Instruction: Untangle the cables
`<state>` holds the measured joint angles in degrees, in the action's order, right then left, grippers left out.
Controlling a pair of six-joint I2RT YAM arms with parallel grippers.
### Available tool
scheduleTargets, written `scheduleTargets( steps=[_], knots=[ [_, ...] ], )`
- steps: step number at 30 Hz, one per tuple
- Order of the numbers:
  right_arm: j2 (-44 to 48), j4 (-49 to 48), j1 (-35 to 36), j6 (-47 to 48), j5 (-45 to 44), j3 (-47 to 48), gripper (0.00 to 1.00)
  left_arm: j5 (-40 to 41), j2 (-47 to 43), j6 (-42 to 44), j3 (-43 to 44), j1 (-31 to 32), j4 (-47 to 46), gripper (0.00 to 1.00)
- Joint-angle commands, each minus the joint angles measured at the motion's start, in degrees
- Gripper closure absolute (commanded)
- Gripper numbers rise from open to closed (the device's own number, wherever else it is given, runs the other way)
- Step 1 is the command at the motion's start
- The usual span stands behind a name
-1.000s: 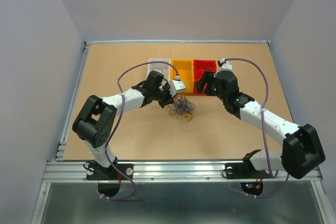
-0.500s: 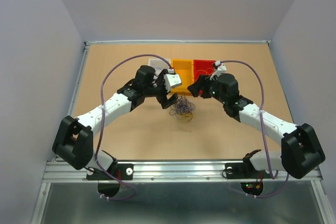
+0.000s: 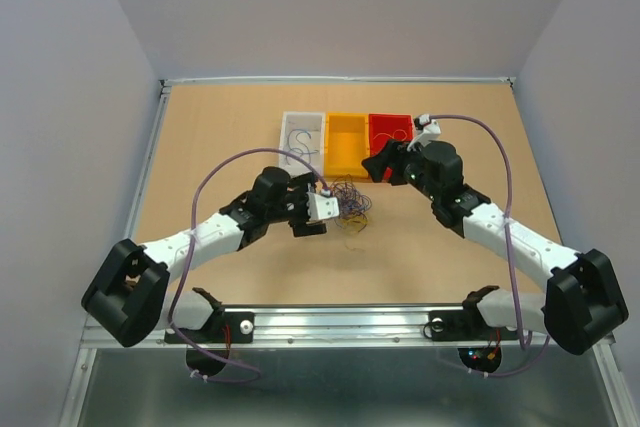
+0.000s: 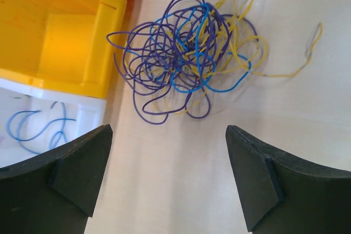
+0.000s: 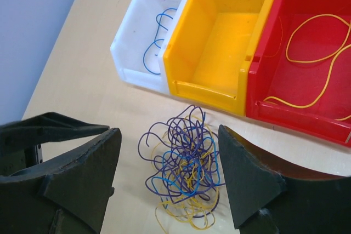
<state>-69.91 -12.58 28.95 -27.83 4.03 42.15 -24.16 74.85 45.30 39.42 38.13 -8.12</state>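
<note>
The cables lie as one tangled ball (image 3: pixel 348 202) of purple, blue and yellow wires on the table in front of the bins. My left gripper (image 3: pixel 322 210) hovers just left of the ball, open and empty. In its wrist view the tangle (image 4: pixel 186 53) sits beyond the spread gripper (image 4: pixel 167 135). My right gripper (image 3: pixel 378 165) hangs above the ball's far right side, also open with nothing in it. Its wrist view frames the tangle (image 5: pixel 186 168) between the gripper's (image 5: pixel 169 135) two fingers. One blue wire (image 5: pixel 156 36) lies in the white bin and yellow wires (image 5: pixel 315 47) lie in the red bin.
Three bins stand side by side behind the tangle: white (image 5: pixel 137 75), yellow (image 5: pixel 208 89) and red (image 5: pixel 296 116). The yellow one holds nothing that I can see. A loose yellow wire end (image 4: pixel 312 42) trails out of the ball toward the front.
My left gripper went from shut to open, swung out over the bins, then drew back to the near left of the tangle. The right gripper barely shifted.
</note>
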Motion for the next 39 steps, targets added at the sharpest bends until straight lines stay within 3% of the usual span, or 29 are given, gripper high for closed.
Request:
scheduleTargets(
  steps=[1, 2, 6, 9, 16, 21, 29, 33, 35, 39],
  knots=[
    [2.1, -3.3, 0.0, 0.8, -2.0, -1.6, 0.23, 0.6, -5.5, 15.0, -7.8, -0.2, -13.8, 0.04],
    [2.4, -3.3, 0.1, 0.8, -2.3, -1.7, 0.23, 0.3, -5.9, 19.6, -9.7, -0.1, -15.3, 0.04],
    [2.8, -3.3, 0.0, 0.9, -3.3, -2.1, 0.23, 3.2, -4.2, 23.8, -8.3, -0.2, -16.8, 0.07],
    [2.9, -3.3, 0.1, 0.9, -3.7, -2.2, 0.23, 4.6, -0.2, 30.4, -2.7, -0.2, -9.9, 0.24],
    [3.2, -3.2, 0.1, 0.9, -3.8, -2.3, 0.23, 5.9, 8.5, 42.8, 0.6, -0.4, -9.6, 0.25],
    [3.8, -3.2, 0.1, 1.0, -5.4, -2.4, 0.23, 4.7, 12.9, 44.1, 7.0, -0.4, -1.6, 0.31],
    [3.9, -2.8, 0.0, 0.9, -5.5, -2.3, 0.23, 0.1, 12.7, 43.6, 7.1, 0.3, 0.3, 0.45],
    [3.9, -2.6, 0.0, 0.9, -5.8, -2.2, 0.23, 3.5, 12.8, 47.3, 5.6, 2.4, 2.9, 0.46],
    [4.0, -2.5, 0.1, 0.8, -5.9, -2.2, 0.23, 3.9, 12.1, 47.5, 4.4, 2.8, 3.7, 0.54],
    [4.0, -2.4, 0.1, 0.7, -5.9, -2.2, 0.23, 3.2, 11.4, 46.6, 4.0, 3.4, 4.3, 0.86]
  ],
)
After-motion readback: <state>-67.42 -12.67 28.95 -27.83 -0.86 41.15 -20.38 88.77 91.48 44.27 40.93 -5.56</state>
